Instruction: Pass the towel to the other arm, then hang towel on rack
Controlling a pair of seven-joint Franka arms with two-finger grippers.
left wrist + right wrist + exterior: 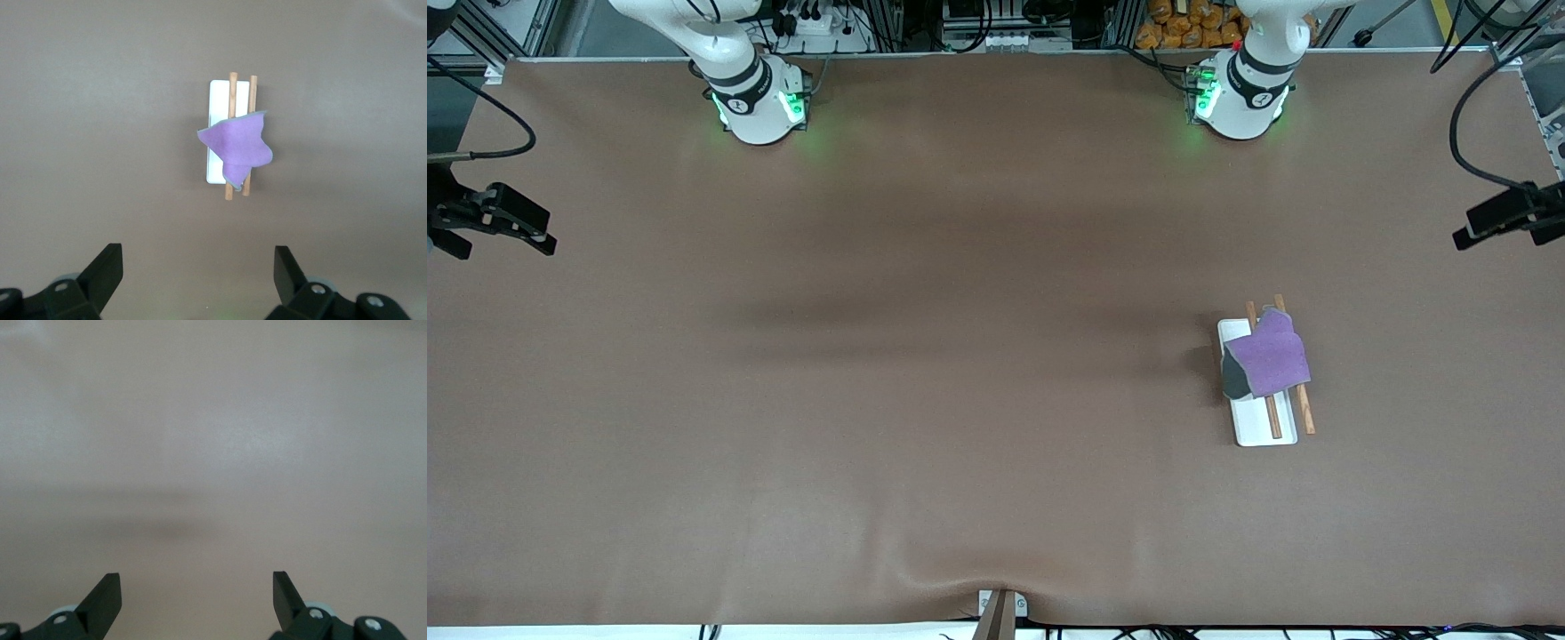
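Observation:
The towel [1272, 360], purple with a dark grey corner turned over, hangs draped across the two brown rods [1305, 409] of the rack [1258, 427], which stands on its white base toward the left arm's end of the table. The left wrist view shows the towel [240, 143] on the rack [217, 100] from high above. My left gripper [198, 250] is open and empty, well above the table and apart from the rack. My right gripper [197, 577] is open and empty over bare brown table. Both grippers show in the front view.
The two arm bases [756, 98] [1240, 93] stand along the table's back edge. My black grippers stick in at each end of the table [494, 218] [1507, 213]. A small bracket [1000, 609] sits at the table edge nearest the front camera.

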